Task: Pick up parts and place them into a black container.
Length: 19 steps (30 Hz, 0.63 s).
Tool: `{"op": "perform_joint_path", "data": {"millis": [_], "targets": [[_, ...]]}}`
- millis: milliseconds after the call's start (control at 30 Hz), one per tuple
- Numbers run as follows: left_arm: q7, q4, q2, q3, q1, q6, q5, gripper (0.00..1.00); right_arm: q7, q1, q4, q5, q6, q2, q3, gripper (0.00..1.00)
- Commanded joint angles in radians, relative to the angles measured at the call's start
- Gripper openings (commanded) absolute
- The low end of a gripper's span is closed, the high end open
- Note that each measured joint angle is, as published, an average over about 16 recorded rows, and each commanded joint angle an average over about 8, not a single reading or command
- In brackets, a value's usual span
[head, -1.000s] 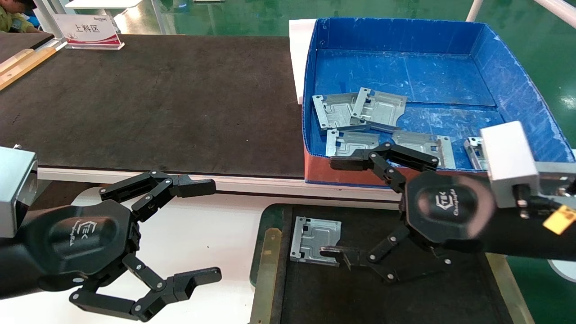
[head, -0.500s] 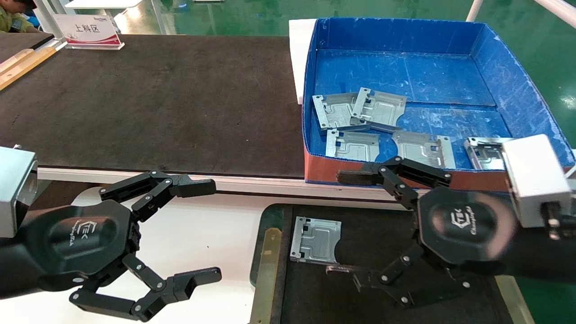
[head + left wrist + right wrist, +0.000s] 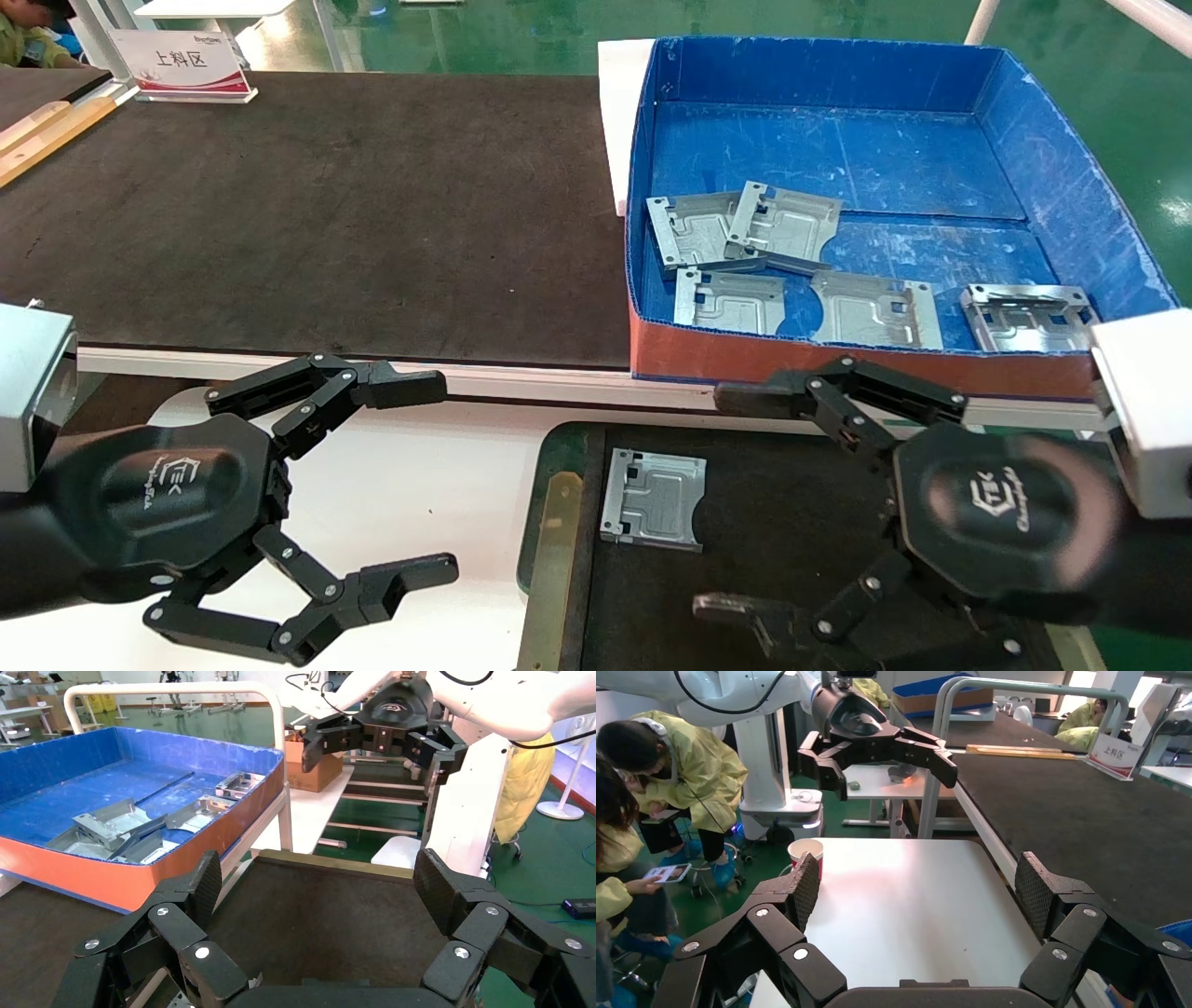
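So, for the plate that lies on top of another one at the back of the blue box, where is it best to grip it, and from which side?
Probably its raised left edge. That top plate rests tilted on its neighbour, so this edge stands clear of the blue box floor. Coming from above with the open right gripper, one finger could slip under that lip. The left gripper hangs open over the white table.

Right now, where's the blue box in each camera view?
Head view: blue box at upper right, five metal plates inside, behind the open right gripper.
Left wrist view: at the left, plates on its floor.
Right wrist view: only a blue sliver at the lower right corner, probably its edge.
Shared landmark: the black table mat.
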<state>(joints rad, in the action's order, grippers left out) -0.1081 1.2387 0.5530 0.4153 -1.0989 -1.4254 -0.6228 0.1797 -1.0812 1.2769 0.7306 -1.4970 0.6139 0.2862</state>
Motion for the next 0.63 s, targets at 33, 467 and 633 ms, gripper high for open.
{"op": "perform_joint_path", "data": {"millis": [33, 467, 633], "targets": [[0.000, 0.000, 0.000, 0.000, 0.000, 0.000, 0.000, 1.00, 0.012, 0.014, 0.015, 0.000, 0.002, -0.005, -0.014, 1.00], [0.000, 0.000, 0.000, 0.000, 0.000, 0.000, 0.000, 1.00, 0.011, 0.013, 0.013, 0.000, 0.003, -0.006, -0.014, 1.00], [0.000, 0.000, 0.000, 0.000, 0.000, 0.000, 0.000, 1.00, 0.010, 0.011, 0.011, 0.000, 0.003, -0.005, -0.011, 1.00]]}}
